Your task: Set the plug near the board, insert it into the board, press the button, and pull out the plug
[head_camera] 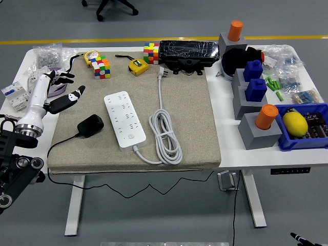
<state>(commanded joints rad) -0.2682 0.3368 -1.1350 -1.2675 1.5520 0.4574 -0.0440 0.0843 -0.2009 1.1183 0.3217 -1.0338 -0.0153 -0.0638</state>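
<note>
Mat [195, 118]: we see it stretching to the right of the left hand.
Board [124, 119]: lies right of the hand, well apart.
Plug [90, 125]: black, on the mat, just below and right of the hand.
Left hand [57, 91]: we see its fingers spread, holding nothing, at the mat's left edge.

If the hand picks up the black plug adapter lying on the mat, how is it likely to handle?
The black plug adapter looks like a rigid, compact block, so it probably won't deform. Its thin black cable trails over the mat's near edge, so it may drag or tug. The smooth casing could slip.
</note>
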